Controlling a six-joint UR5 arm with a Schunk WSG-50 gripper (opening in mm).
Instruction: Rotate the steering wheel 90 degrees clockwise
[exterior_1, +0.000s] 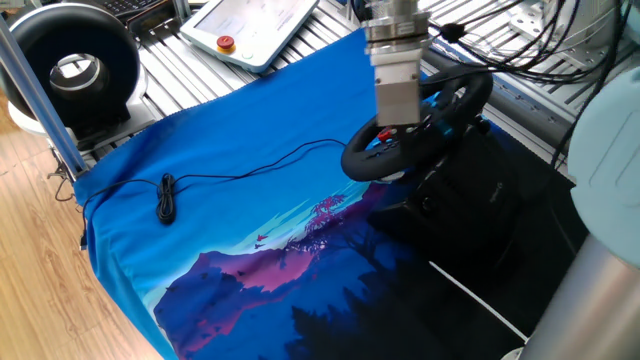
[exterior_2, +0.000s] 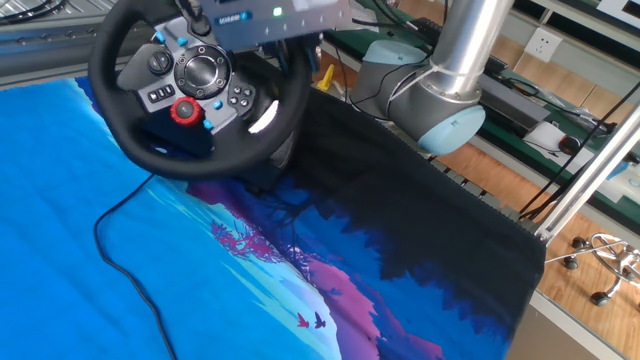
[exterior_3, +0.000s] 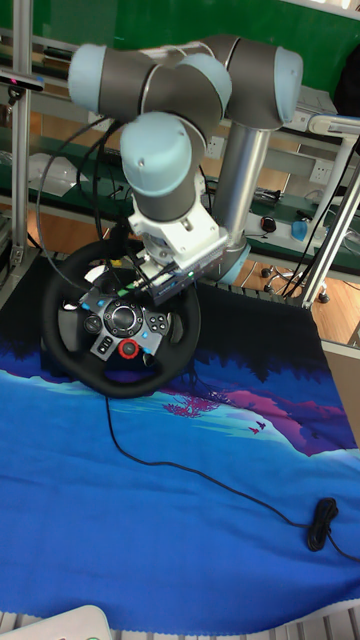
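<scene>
The gripper (exterior_3: 150, 283) sits at the upper rim of the padded black steering wheel (exterior_3: 118, 333), its fingers' opening hidden, beside open blue cloth (exterior_3: 180, 500).
</scene>
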